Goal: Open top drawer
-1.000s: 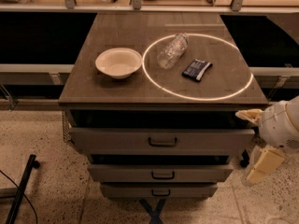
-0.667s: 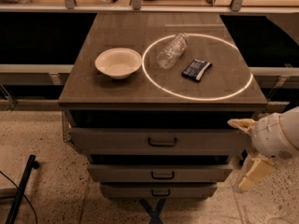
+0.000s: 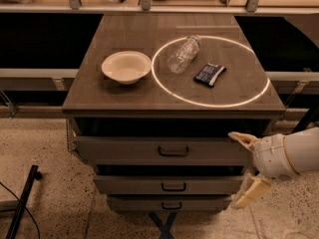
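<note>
The top drawer is the widest grey-beige front under the brown tabletop, with a small black bail handle at its middle. It stands a little out from the cabinet, with a dark gap above it. My gripper is at the drawer's right end, well right of the handle. Its cream fingers are spread wide, one at the drawer's top edge, the other down by the second drawer. It holds nothing.
Two shorter drawer fronts sit below. On the tabletop are a white bowl, a lying clear plastic bottle and a dark snack packet. A black pole lies on the speckled floor at left.
My gripper has moved left and slightly down, from right of the cabinet to the right end of the top drawer front. The drawers and tabletop objects have not moved.
</note>
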Robot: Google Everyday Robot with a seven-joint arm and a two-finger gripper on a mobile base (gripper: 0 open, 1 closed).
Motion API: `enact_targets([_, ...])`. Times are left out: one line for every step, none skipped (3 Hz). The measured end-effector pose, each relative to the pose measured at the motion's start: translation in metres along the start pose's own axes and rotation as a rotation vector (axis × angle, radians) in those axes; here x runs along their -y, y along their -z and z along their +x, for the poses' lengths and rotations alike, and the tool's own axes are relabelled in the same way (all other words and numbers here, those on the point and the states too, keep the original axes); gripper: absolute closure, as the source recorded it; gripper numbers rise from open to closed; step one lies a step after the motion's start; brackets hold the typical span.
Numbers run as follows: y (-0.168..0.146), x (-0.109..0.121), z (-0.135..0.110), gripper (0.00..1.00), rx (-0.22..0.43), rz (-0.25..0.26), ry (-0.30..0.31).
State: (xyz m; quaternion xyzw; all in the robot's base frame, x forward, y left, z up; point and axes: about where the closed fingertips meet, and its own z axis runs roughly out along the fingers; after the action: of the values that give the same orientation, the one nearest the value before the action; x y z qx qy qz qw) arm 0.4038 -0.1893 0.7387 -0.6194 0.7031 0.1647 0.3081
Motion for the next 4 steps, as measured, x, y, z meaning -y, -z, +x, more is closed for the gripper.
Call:
enact_targets([-0.027,0.003,-0.003,0.0,0.004,0.004,0.021])
enact_targets([-0.048,0.008,-0.003,0.0,0.001,0.008,0.02])
enact_targets([-0.058,0.016,-0.004,0.0,0.006,0.022,0.014])
enact_targets([-0.064,0.025,-0.007,0.0,-0.002,0.034,0.02])
